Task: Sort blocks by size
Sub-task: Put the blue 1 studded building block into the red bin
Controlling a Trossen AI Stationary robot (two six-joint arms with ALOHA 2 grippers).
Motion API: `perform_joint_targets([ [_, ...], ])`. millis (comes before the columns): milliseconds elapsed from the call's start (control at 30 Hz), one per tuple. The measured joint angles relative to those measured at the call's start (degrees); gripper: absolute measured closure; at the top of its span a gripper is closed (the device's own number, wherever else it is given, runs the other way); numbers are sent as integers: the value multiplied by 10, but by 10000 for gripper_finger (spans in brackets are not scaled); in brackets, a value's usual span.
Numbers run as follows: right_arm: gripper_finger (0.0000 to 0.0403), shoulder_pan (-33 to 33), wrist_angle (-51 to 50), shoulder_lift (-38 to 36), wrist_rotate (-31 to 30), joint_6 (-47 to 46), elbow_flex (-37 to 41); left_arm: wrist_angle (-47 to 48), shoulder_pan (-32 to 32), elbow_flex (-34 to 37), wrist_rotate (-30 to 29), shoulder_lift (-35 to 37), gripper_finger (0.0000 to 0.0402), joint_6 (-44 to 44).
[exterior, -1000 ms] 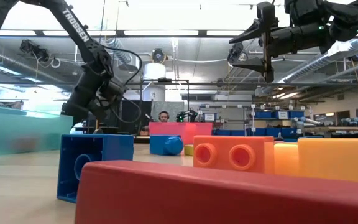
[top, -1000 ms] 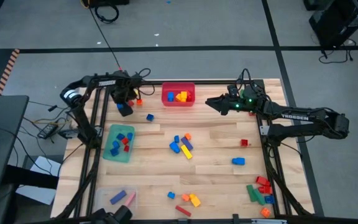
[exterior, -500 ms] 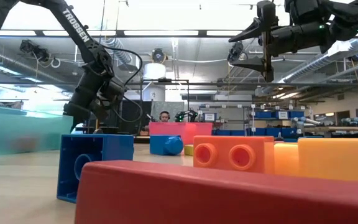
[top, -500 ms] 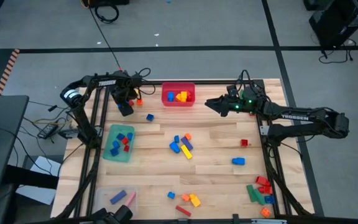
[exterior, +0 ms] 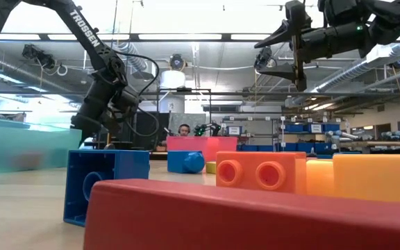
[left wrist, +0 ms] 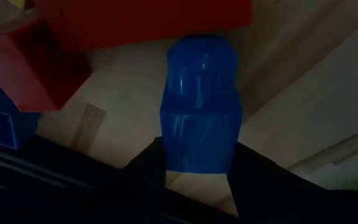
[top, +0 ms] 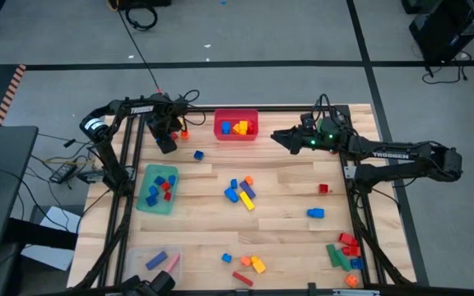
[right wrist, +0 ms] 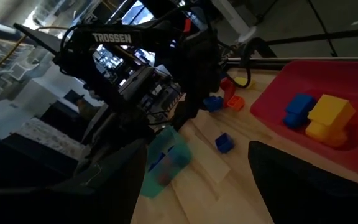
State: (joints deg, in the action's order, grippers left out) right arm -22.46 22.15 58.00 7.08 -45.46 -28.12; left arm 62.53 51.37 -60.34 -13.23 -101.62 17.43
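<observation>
The left gripper (top: 166, 141) was down at the far left corner of the table (top: 286, 185), just beside the red bin (top: 236, 125); in the left wrist view its two dark fingers (left wrist: 143, 167) sat on either side of a rounded blue block (left wrist: 200, 112), pressed against its sides, so the jaws looked clenched on that block, which rested on the wood against a red block (left wrist: 33, 59); the right gripper (top: 276, 134) hung above the table on the other side of the red bin, its jaws spread wide and grasping nothing.

The blocks were scattered about; yellow and blue ones lay in the red bin; blue and red ones lay in the green bin (top: 157, 188) at the left; a blue bar and a pink bar lay in the clear bin (top: 156, 261) at the near left corner; a mixed cluster (top: 240, 191) lay mid-table; a lone blue block (top: 198, 154) lay near the left gripper; a small red cube (top: 323, 188) and a blue block (top: 315, 213) lay toward the right; a pile of red and green blocks (top: 345, 251) sat at the near right corner.

A person (exterior: 183, 129) showed in the room beyond the table.
</observation>
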Motion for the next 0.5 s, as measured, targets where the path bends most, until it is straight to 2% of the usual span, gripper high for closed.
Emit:
perform_joint_targets([
  [267, 108, 8, 0, 0, -21, 0, 0, 22, 0, 0, 3, 4, 252, -31],
  [500, 108, 8, 0, 0, -22, 1, 0, 25, 0, 0, 21, 64, 247, -64],
])
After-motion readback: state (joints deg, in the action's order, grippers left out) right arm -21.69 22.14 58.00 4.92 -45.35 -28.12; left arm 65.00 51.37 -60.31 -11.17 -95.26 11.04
